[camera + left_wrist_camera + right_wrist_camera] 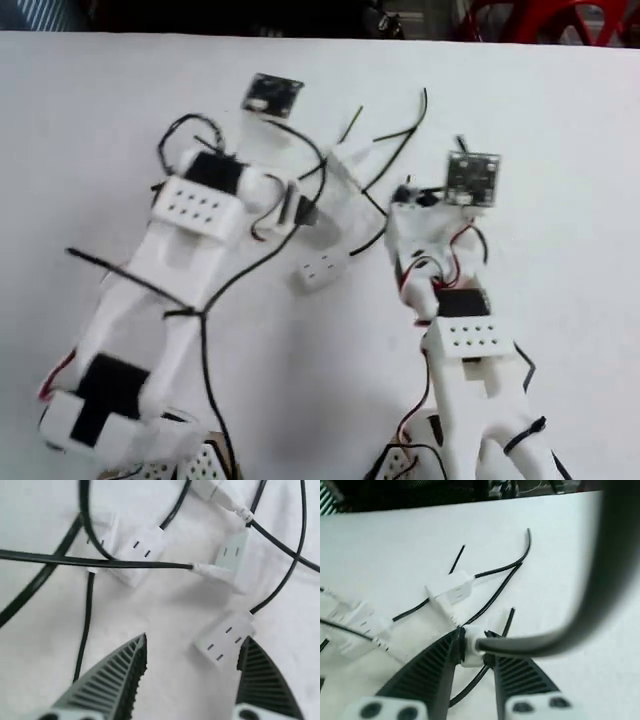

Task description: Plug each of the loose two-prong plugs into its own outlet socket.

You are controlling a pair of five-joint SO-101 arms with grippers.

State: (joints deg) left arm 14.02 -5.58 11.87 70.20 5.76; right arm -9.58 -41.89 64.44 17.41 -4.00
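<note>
Two-prong plug [472, 652] is clamped between the fingers of the right gripper [475, 634], black cord [545, 640] arching back. The nearest outlet socket [451, 591] lies on the bench [560, 595] just ahead of the fingertips, its long axis apparently crosswise to them. The left gripper [195, 640] hovers, fingers apart, a second outlet socket [225, 640] just beside one finger.

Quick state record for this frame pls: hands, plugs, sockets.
left hand: open, low over the table, near socket by one finger
right hand: shut on held plug
second plug: lies against far socket, seating unclear
black cables: criss-cross the tabletop
</note>
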